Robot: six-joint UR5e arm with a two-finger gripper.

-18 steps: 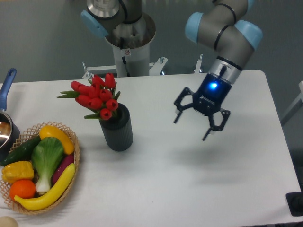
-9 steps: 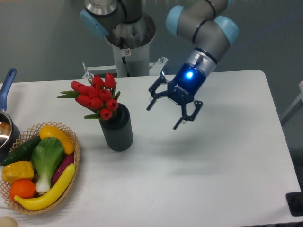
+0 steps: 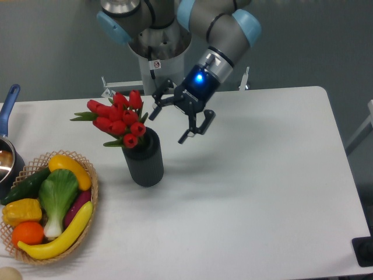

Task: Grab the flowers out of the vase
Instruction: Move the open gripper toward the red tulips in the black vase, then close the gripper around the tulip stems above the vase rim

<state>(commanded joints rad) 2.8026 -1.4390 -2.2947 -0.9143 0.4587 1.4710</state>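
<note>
One fixed camera view shows the arm reaching down from the far side of the white table (image 3: 250,192), its wrist tilted so that the gripper (image 3: 169,125) points down and to the left, a blue light glowing on the wrist just above it. The two fingers are spread wide with nothing between them, and the gripper hangs in the air above the tabletop. The flowers (image 3: 118,120) sit just to the left of the gripper, close to its left fingertip but apart from it. They stand in the vase (image 3: 143,157), which is upright on the table, a little nearer the camera and left of the gripper. The bunch leans out of the vase's mouth, its long axis slanting up and to the left, with the red buds spilling past the rim. At the near left a wicker basket (image 3: 90,195) holds vegetables and fruit, well apart from the gripper.
</note>
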